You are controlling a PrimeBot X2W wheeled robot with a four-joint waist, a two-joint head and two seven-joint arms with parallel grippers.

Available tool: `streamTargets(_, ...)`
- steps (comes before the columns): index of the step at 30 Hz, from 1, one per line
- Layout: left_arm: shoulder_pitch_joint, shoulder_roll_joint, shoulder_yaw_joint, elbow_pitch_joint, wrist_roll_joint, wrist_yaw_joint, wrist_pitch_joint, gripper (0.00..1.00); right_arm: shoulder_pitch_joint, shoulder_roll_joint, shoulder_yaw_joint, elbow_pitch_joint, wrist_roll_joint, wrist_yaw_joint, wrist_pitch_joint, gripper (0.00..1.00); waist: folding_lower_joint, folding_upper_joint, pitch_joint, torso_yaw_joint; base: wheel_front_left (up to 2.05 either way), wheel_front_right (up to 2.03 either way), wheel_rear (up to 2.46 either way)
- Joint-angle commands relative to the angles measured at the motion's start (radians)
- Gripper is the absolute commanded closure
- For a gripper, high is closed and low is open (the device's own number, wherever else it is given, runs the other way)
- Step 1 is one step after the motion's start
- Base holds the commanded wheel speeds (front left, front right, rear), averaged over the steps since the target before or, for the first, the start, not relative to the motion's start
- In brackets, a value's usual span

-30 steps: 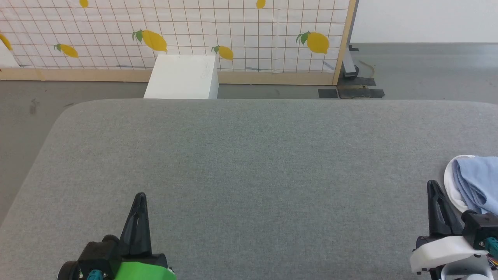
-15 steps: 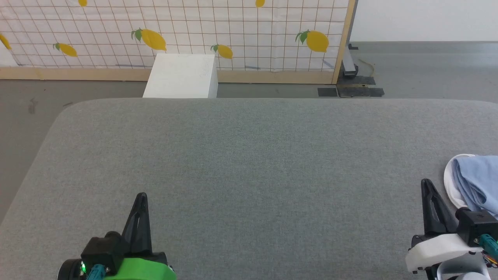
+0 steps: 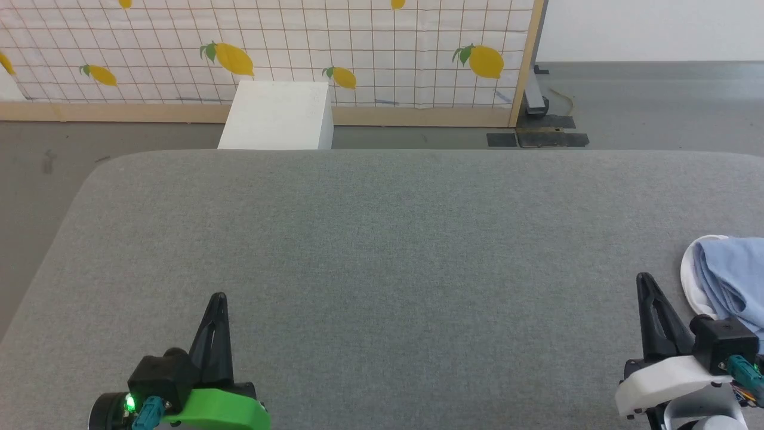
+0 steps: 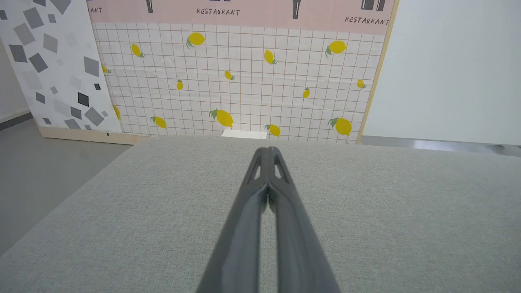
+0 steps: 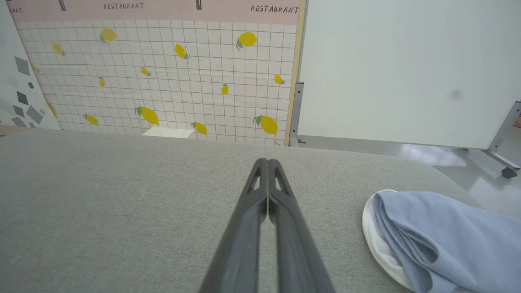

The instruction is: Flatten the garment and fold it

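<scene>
The garment (image 3: 731, 278) is a light blue shirt with a white inside, bunched at the right edge of the grey table (image 3: 382, 239); part of it runs out of the head view. In the right wrist view the garment (image 5: 439, 240) lies crumpled to the right of my fingers. My right gripper (image 3: 643, 282) is shut and empty, just left of the shirt and apart from it; its tips (image 5: 264, 162) meet. My left gripper (image 3: 218, 298) is shut and empty at the near left, far from the shirt, tips (image 4: 266, 150) together.
A white box (image 3: 277, 116) stands on the floor behind the table's far edge. A lemon-patterned screen (image 3: 268, 54) with a wooden frame closes the back. A metal stand foot (image 3: 537, 104) and dark floor plates (image 3: 537, 139) sit at the back right.
My right gripper has shifted a little to the left, away from the shirt. The camera has tilted slightly. The left gripper has shifted slightly too; the shirt stays put.
</scene>
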State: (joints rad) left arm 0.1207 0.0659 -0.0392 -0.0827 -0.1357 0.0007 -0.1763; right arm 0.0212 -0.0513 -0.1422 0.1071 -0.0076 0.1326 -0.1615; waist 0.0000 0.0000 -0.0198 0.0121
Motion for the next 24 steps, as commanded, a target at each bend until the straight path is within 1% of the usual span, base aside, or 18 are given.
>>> streamTargets(1, -0.020, -0.004, 0.006, 0.005, 0.020, 0.000, 0.008, 1.00, -0.007, 0.000, 0.006, -0.008, 0.003, -0.001, 0.006, 1.00, 0.0000, 0.0000, 0.000, 0.000, 0.00, 0.00, 0.00)
streamTargets(24, -0.048, -0.007, 0.015, 0.026, 0.052, 0.000, 0.054, 1.00, -0.011, 0.001, 0.044, -0.036, 0.004, -0.001, 0.049, 1.00, 0.0000, 0.0000, 0.006, -0.003, 0.00, 0.00, 0.00)
